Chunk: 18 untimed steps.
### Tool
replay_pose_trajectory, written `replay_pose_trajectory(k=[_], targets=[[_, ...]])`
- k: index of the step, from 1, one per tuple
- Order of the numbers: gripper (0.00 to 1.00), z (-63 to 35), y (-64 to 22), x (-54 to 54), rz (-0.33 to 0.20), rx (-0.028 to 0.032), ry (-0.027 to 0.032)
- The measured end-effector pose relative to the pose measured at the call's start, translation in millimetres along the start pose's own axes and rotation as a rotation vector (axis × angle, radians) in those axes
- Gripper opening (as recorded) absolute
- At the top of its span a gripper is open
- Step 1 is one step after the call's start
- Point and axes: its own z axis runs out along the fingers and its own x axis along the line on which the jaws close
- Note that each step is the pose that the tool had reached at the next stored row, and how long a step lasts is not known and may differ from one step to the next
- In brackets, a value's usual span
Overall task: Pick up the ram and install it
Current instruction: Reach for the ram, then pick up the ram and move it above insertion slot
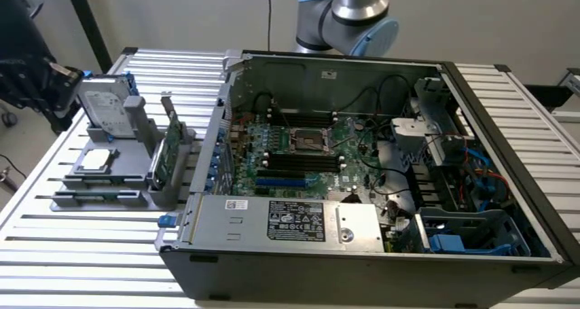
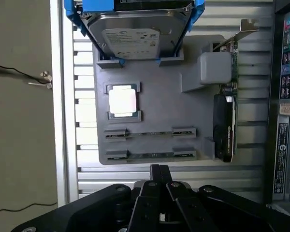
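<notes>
Setting: a robotics lab or test cell.

Evidence, from where I stand:
- An industrial robot arm [image 1: 358, 13] rises behind a slatted aluminium-profile table [image 1: 81, 255].
- A desktop computer case [image 1: 363, 275] lies open on the table, with its motherboard [image 1: 299, 149] exposed.
- Beside the case is a grey purpose-made fixture [image 2: 169, 101], its cut-outs seating a hard drive [image 2: 133, 38], processor [image 2: 122, 100], ram [image 2: 151, 134] and expansion card [image 2: 224, 125].
- The wall [image 1: 181, 17] behind is bare and plain.
- A loose cable [image 2: 19, 73] lies on the floor beside the table.

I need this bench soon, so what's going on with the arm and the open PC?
The arm's gripper, fingers shut and empty, hovers over a grey holder tray beside the open computer case. One ram stick lies in the tray slot nearest the gripper, and a second ram stick lies next to it. Neither has been picked up yet.
</notes>
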Motion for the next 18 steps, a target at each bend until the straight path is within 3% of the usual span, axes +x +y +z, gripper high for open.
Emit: replay_pose_trajectory(k=[3,18], targets=[[0.11,0.3,0.0,0.1,-0.030,0.0019,0.0006],[0.11,0.7,0.0,0.1,-0.032,0.0020,-0.0001]])
